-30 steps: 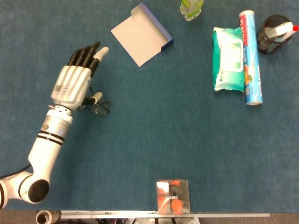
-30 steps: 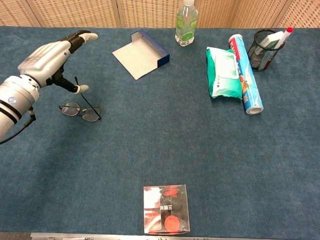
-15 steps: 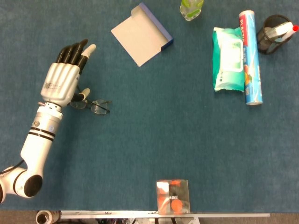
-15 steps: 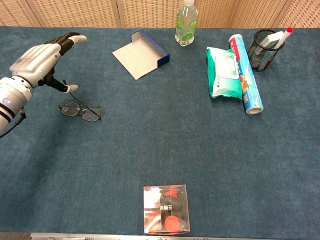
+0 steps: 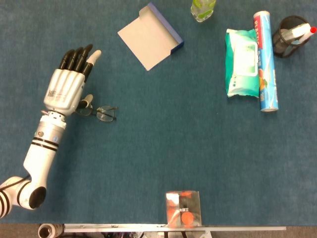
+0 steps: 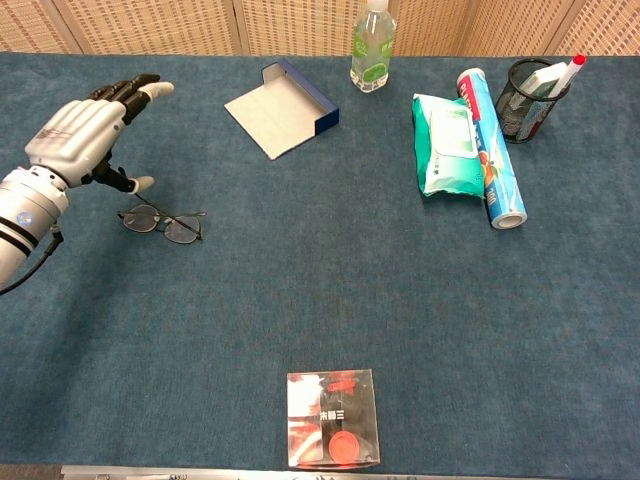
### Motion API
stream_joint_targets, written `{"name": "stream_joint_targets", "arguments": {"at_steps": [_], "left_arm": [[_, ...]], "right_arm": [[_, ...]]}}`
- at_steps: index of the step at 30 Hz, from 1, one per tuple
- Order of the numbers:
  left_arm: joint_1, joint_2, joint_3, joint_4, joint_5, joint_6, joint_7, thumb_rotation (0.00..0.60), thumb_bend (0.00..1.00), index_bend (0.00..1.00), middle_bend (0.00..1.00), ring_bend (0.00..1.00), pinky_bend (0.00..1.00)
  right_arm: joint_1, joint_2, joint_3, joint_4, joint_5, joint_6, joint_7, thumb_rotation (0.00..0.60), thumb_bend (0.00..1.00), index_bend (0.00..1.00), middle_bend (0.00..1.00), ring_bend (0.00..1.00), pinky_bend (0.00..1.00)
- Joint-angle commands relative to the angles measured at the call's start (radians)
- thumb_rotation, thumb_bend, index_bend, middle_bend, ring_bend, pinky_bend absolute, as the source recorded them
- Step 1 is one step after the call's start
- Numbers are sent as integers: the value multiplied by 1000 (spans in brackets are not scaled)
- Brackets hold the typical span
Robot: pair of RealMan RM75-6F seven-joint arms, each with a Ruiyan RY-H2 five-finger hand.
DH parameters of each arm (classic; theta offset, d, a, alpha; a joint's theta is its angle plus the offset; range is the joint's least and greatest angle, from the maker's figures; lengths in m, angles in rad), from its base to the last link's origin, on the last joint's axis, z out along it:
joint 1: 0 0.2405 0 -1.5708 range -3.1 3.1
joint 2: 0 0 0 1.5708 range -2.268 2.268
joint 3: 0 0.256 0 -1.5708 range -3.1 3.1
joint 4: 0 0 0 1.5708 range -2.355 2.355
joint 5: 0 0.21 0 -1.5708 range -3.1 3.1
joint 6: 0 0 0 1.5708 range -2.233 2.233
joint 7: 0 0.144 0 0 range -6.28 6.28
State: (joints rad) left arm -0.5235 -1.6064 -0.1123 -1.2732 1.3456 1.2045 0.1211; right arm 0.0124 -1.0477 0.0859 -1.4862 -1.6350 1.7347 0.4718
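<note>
Lettering on the clear box (image 6: 333, 418) is unreadable; left hand (image 5: 67, 84) hovers over glasses (image 6: 160, 222).

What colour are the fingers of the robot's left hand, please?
Black fingers with one pale tip, clearest in the head view.

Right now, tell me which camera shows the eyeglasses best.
The chest view: the eyeglasses lie whole on the table, both lenses and a folded arm clear, just below the left hand. In the head view the left thumb covers part of one lens, leaving most of the frame visible.
</note>
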Motion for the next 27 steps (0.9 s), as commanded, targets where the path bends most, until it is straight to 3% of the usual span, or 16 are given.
{"name": "stream_joint_targets", "arguments": {"at_steps": [1, 21, 27], "left_arm": [[3, -18, 7, 28, 14, 3, -13, 600, 187, 0, 0, 0, 58], [15, -129, 39, 225, 91, 25, -88, 600, 188, 0, 0, 0, 58], [20, -126, 37, 221, 111, 50, -101, 600, 188, 0, 0, 0, 58]], "right_arm": [[0, 0, 1, 0, 1, 1, 1, 600, 254, 630, 500, 378, 388], [-2, 2, 2, 0, 1, 4, 3, 600, 254, 631, 501, 378, 388], [-2, 3, 3, 1, 4, 4, 7, 600, 254, 631, 500, 378, 388]]}}
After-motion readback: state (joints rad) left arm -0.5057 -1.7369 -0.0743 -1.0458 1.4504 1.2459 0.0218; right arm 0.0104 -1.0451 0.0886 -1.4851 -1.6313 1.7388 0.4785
